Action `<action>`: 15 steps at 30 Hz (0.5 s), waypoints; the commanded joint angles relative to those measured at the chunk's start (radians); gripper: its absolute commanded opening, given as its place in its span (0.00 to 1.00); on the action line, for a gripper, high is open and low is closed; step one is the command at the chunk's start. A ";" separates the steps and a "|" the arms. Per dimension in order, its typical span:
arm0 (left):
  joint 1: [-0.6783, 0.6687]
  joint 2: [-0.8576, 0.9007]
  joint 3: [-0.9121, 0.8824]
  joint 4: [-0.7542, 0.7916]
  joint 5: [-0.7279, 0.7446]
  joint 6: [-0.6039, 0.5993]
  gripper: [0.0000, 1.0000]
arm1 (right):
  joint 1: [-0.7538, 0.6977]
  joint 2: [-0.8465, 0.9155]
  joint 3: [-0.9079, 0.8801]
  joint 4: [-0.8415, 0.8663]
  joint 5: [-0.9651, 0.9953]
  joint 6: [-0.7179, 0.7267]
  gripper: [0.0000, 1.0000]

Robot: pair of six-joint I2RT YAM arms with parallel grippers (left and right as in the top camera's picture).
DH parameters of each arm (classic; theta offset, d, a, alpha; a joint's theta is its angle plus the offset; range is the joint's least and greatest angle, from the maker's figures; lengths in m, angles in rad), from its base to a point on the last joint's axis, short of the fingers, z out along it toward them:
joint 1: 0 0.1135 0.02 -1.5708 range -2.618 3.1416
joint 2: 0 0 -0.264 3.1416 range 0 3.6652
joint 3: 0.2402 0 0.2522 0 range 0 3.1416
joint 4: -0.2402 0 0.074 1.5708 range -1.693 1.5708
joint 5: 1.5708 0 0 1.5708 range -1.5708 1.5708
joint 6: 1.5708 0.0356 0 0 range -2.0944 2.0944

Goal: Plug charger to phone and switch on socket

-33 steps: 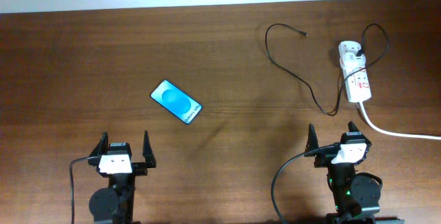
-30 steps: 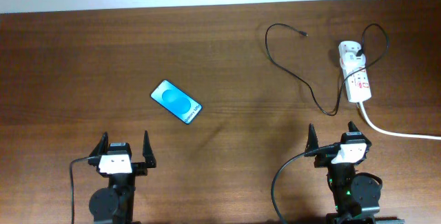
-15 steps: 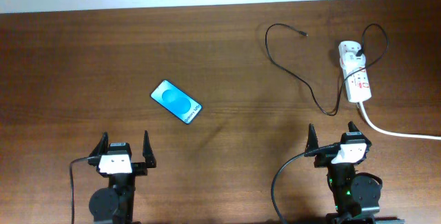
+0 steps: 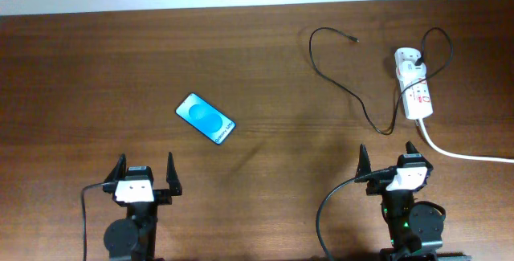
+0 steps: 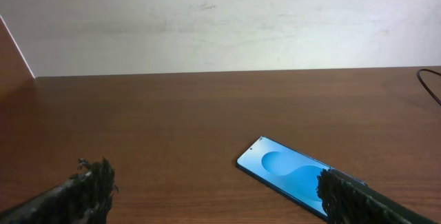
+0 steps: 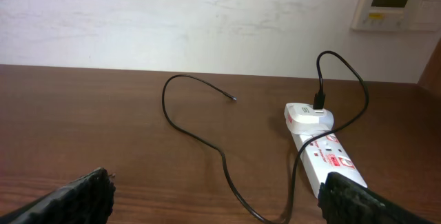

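The left gripper (image 4: 146, 161) and the right gripper (image 4: 386, 148) both hung well above the near edge of the table (image 4: 96, 60). Each had its jaws spread wide and held nothing.

The phone (image 4: 206, 118) lay flat and screen-up ahead of the left gripper and a little to its right, apart from it and skewed to the table edge. It looked slim, light and glassy, so it would probably skid on the wood when a plug was pushed into it. A pinch across its long edges seemed the safest hold. The pictures did not show which short end carried the port.

The charger (image 4: 345, 92) ran as a thin, limp black cable. Its nearest bend lay just ahead of the right gripper, and its plug tip (image 4: 354, 39) lay well ahead and slightly left. The cable would likely flop and carry no push. The likely place to grip was therefore right behind the tip, on the short stiff part, with the tip sticking out past the fingers.

Its white adapter (image 4: 409, 56) already sat in the socket (image 4: 419, 99), ahead of the right gripper and slightly right. The strip looked light and was tethered only by its thick white cord (image 4: 462, 154). A downward press on the switch seemed less likely to shift it than a sideways shove.
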 commanded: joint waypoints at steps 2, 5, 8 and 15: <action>0.004 -0.009 -0.002 -0.006 0.021 0.016 0.99 | -0.003 -0.007 -0.006 -0.004 0.016 0.007 0.98; 0.004 -0.009 -0.002 -0.006 0.021 0.016 0.99 | -0.003 -0.007 -0.006 -0.004 0.016 0.007 0.98; 0.004 -0.009 -0.002 -0.008 -0.008 0.016 0.99 | -0.003 -0.007 -0.006 -0.004 0.016 0.007 0.99; 0.004 -0.009 -0.002 -0.008 -0.009 0.016 0.99 | -0.003 -0.006 -0.006 -0.004 0.016 0.007 0.98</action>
